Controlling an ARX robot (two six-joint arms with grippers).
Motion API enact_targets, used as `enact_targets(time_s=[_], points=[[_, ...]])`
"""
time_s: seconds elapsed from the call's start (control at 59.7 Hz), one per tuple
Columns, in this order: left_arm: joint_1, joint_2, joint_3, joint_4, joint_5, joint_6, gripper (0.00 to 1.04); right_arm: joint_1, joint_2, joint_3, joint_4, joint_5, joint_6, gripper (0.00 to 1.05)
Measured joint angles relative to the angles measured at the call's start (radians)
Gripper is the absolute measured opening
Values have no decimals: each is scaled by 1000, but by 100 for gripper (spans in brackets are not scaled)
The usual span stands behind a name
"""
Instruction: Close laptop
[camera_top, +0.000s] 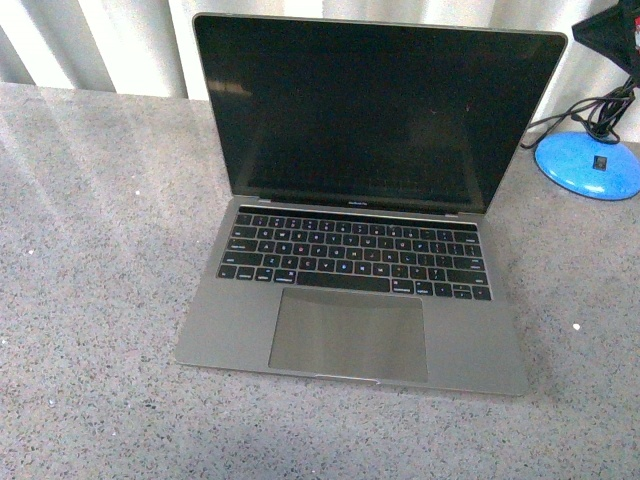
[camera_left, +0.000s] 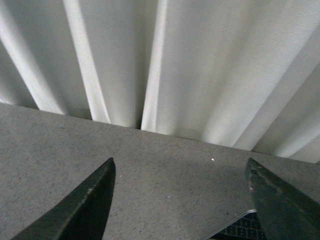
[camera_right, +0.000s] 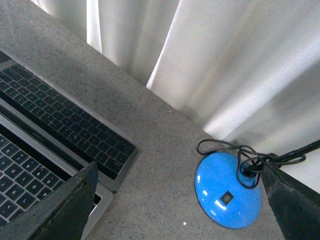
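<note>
The slim grey metal laptop (camera_top: 365, 215) with black keys lies open at the middle of the grey speckled stone worktop (camera_top: 90, 300), its dark screen raised and facing the robot, backed by a white pleated curtain (camera_top: 100, 45). Only the right arm shows in the front view, at the top right corner. The left gripper (camera_left: 182, 200) hangs over bare worktop just beside one corner of the laptop, jaws spread wide and empty. The right gripper (camera_right: 175, 210) hovers between the laptop's right edge and the round blue lamp base (camera_right: 228, 190) with its looped black cable (camera_right: 225, 147), jaws likewise wide and holding nothing. The lid is not yet touched, so the step in hand appears to be the approach. It would go best if one gripper came over the top edge of the screen near its middle, met the back of the lid rather than the glass, and swept it forward and down along the hinge's arc, slowing before the keys. A purely horizontal push may slide the base, and the right arm should steer clear of the cable
</note>
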Motion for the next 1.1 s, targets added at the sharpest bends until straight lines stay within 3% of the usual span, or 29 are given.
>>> enact_targets(time_s=[0.05, 0.1, 0.419, 0.603, 1.105], points=[[-14, 19, 36, -11, 6, 9, 68, 3, 17, 33, -7, -8, -12, 95], [-26, 38, 72, -23, 16, 21, 59, 6, 32, 69, -14, -8, -23, 88], [-75, 150, 222, -166, 97, 140, 3, 44, 112, 253, -122, -31, -114, 31], [-95, 187, 277, -250, 163, 204, 4, 68, 151, 302, -154, -23, -145, 0], [-190, 231, 279, -257, 174, 226, 4, 95, 202, 326, -178, -34, -148, 1]])
